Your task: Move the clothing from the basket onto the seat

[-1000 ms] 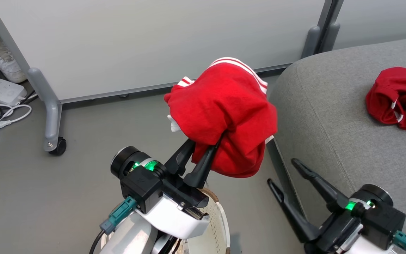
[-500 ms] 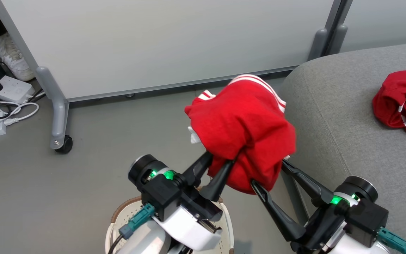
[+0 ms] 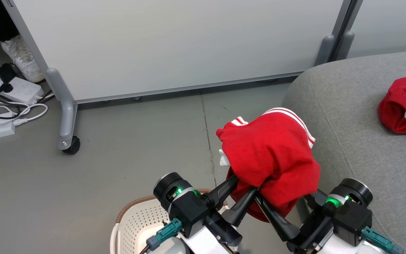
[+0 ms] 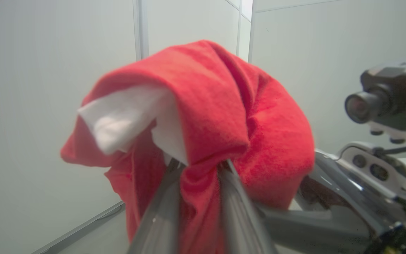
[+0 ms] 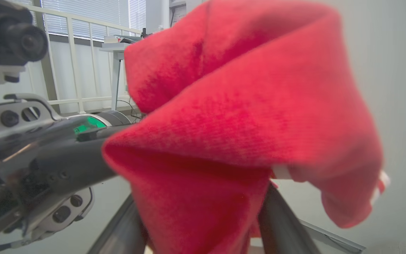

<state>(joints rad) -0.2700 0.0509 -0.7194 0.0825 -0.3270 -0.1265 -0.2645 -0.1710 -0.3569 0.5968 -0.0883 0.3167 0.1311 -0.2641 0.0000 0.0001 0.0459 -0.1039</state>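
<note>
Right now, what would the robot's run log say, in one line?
left gripper: shut on red garment | right gripper: open around it | basket: under left arm | seat: second garment lying there

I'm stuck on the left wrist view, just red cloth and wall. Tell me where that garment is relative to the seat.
Observer: In the head view the red garment is held up beside the rounded corner of the grey seat, not resting on it.
Operator: Report the basket.
Observer: The basket stands on the floor under the left pincer, at the view's bottom edge.
Operator: Say what already lies on the seat.
Observer: A second red garment lies bunched on the seat, farther right.
</note>
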